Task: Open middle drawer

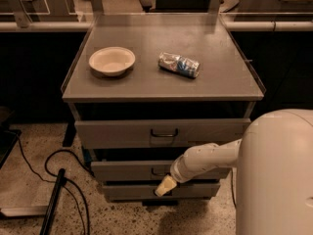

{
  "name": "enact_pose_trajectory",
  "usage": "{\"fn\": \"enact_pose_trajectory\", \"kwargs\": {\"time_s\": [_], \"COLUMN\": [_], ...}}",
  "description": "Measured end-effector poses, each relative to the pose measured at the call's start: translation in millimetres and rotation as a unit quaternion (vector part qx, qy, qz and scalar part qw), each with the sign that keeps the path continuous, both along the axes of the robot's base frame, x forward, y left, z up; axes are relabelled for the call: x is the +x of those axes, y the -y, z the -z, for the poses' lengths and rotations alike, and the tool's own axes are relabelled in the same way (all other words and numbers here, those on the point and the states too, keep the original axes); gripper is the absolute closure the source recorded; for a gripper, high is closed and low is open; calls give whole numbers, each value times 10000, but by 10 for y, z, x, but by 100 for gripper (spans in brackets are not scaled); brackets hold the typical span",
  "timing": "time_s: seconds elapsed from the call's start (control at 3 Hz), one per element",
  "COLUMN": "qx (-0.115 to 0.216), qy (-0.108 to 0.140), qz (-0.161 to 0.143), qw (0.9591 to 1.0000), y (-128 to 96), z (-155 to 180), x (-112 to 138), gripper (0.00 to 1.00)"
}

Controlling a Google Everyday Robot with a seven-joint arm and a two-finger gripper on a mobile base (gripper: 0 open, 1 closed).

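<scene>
The gray cabinet has three drawers. The top drawer (122, 132) has a tall front and a dark loop handle. The middle drawer (124, 171) is a low gray front below it; its small dark handle (157, 172) shows partly beside my arm. The lowest drawer (127, 192) sits under that. My white arm (210, 158) reaches in from the right across the middle drawer's front. My gripper (164, 186) hangs just below and to the right of the middle handle, over the lowest drawer's front.
A cream bowl (112, 60) and a crushed can (178, 64) lie on the cabinet's top (161, 87). Black cables (58, 165) and a dark bar (54, 199) lie on the speckled floor at left. My white body (279, 175) fills the lower right.
</scene>
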State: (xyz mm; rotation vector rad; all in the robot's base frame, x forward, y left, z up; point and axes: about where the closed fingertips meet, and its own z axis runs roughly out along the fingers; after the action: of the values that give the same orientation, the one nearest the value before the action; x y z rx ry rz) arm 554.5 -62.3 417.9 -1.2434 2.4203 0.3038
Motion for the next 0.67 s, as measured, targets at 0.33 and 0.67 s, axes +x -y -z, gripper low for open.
{"fn": "enact_pose_trajectory", "kwargs": {"time_s": [0.33, 0.67], "qx": [3, 96], "qy": [-191, -291], "qz": [-29, -9], "qw": [9998, 9995], "y": [26, -2], "z": [25, -29], "x": [-170, -194], "gripper": [0, 0]}}
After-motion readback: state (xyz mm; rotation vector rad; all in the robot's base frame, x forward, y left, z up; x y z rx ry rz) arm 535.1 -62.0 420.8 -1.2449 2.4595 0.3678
